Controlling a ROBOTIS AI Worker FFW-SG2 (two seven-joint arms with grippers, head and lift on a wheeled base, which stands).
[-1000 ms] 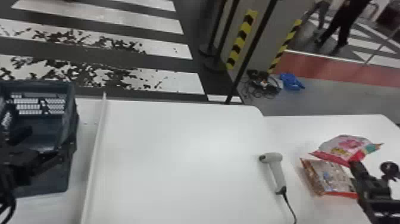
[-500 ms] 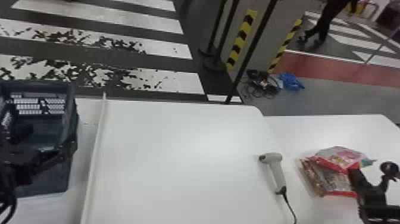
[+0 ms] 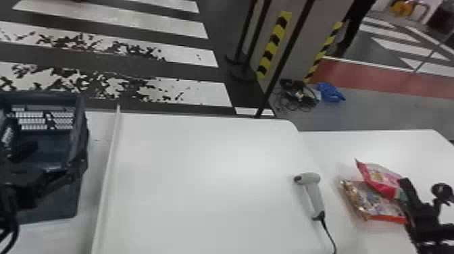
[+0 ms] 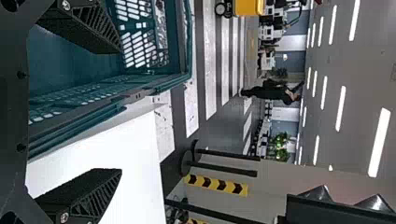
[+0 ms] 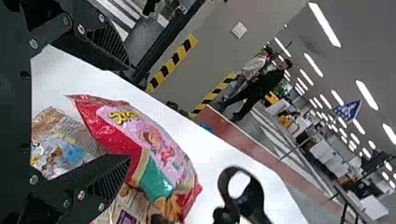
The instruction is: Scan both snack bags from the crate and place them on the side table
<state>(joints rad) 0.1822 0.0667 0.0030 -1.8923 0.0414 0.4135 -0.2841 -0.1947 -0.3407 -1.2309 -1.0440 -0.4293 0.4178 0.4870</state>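
Observation:
On the side table, the pink and red snack bag rests tilted partly over the brown and clear snack bag. My right gripper is at their right side. In the right wrist view the right gripper stands wide open; its lower finger covers part of the pink bag, and the other bag lies beyond that finger. At the left, my left gripper is over the dark crate; in the left wrist view the left gripper is open beside the crate wall.
A grey handheld scanner with a black cable lies on the white main table, near its right side, left of the bags. A raised white strip runs between crate and scanner. Dark posts stand behind the table.
The pink bag has shifted left and turned, tilting over the brown bag. My right gripper has moved slightly and turned beside it. The left arm is nearly unchanged.

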